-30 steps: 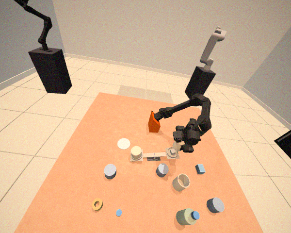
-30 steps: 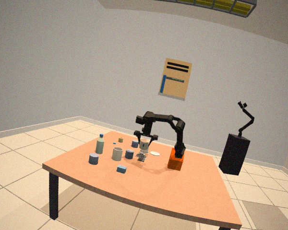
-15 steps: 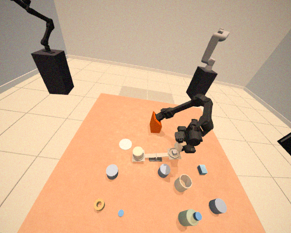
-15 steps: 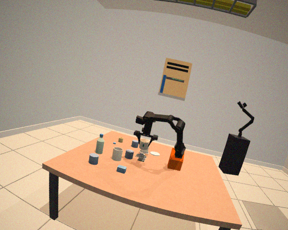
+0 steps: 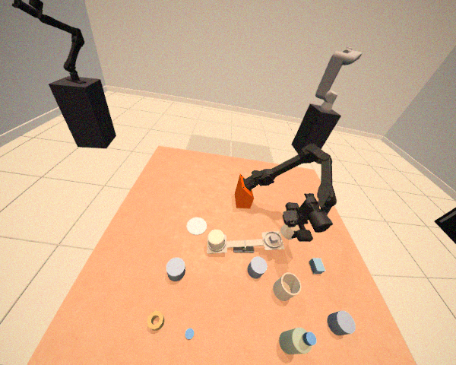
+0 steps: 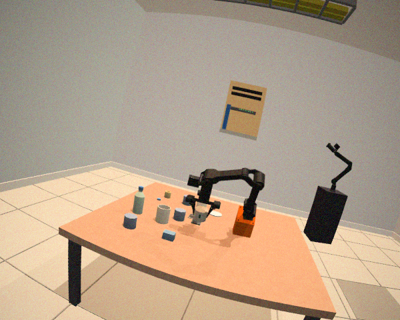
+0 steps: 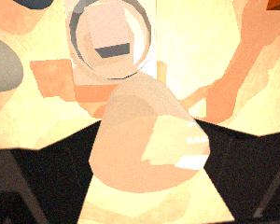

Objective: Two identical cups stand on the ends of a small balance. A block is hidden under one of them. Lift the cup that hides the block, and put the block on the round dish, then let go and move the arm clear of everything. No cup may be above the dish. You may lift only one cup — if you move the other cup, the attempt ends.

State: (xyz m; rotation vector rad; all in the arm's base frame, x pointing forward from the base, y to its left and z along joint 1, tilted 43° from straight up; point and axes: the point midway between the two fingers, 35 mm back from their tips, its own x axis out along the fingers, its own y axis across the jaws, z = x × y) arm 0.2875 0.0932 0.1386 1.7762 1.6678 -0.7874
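Observation:
My gripper [image 5: 292, 228] [image 6: 201, 209] [image 7: 143, 122] is shut on a pale cup [image 5: 287, 232] [image 6: 201, 210] [image 7: 145, 159] and holds it raised, just right of the balance's right pan in the top view. A small pinkish-grey block [image 5: 273, 238] [image 7: 107, 23] lies uncovered inside the round rim on that pan. The other cup [image 5: 216, 238], pale yellow, stands on the left pan of the balance [image 5: 251, 242]. The round white dish [image 5: 196, 226] [image 6: 215, 213] lies behind and left of that cup, with nothing on it.
Blue-grey cylinders [image 5: 175, 268] [image 5: 257, 266] [image 5: 341, 322] stand in front of the balance. An open beige container [image 5: 282, 291] [image 6: 163, 216], a blue block [image 5: 317, 265] [image 6: 168, 235] and a green bottle [image 5: 292, 341] [image 6: 138, 203] are front right. A yellow ring [image 5: 149, 321] and blue disc [image 5: 189, 334] lie front left.

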